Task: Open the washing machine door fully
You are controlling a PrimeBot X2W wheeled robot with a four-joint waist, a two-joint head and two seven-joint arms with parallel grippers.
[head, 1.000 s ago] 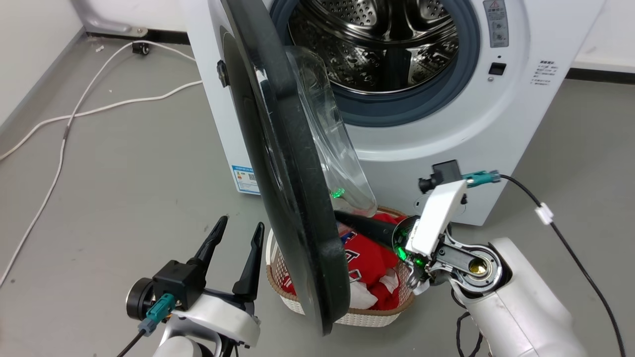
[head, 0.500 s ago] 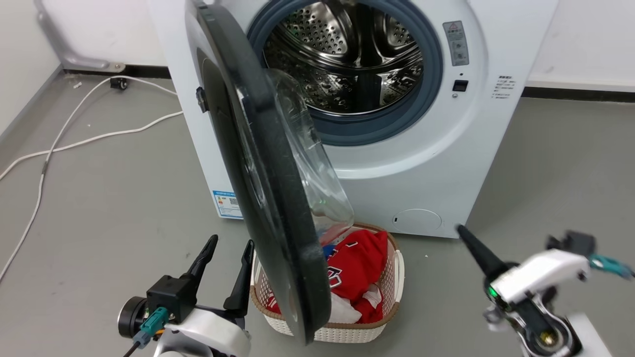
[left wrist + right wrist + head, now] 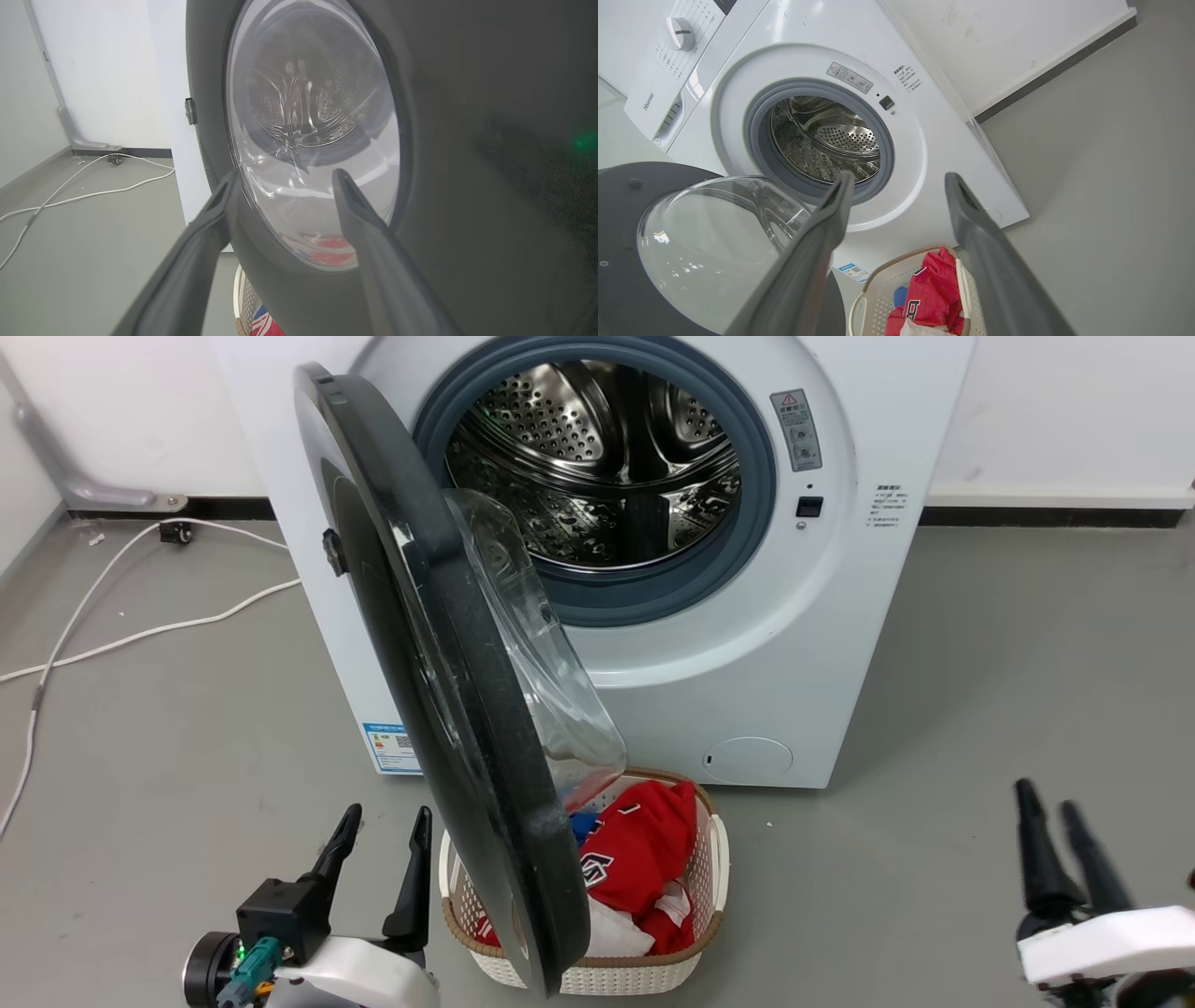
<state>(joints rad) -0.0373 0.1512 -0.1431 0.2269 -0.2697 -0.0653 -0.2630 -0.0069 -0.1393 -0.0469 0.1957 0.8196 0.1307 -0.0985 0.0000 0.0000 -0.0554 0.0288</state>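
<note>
The washing machine point(image 3: 822, 644) is a white front-loader with its steel drum point(image 3: 597, 467) exposed. Its washing machine door point(image 3: 439, 663), a glossy black disc with a bulging glass bowl point(image 3: 532, 653), stands swung out nearly edge-on, hinged at the left. My left gripper point(image 3: 386, 817) is open at the lower left, just left of the door's lower edge and apart from it. In the left wrist view the left gripper point(image 3: 285, 176) faces the door's point(image 3: 467, 140) outer side. My right gripper point(image 3: 1047, 798) is open over the floor at the lower right, far from the door. The right gripper point(image 3: 899, 177) holds nothing.
A white woven basket point(image 3: 709, 859) with red clothes point(image 3: 635, 849) sits on the grey floor under the door's lower edge, in front of the machine. White cables point(image 3: 140, 635) trail across the floor at the left. A white wall with a dark skirting runs behind.
The head camera has shifted, so the whole scene sits lower and further left. My right gripper has pulled away from the door's inner side, by the basket, to the lower right. The door's angle looks unchanged.
</note>
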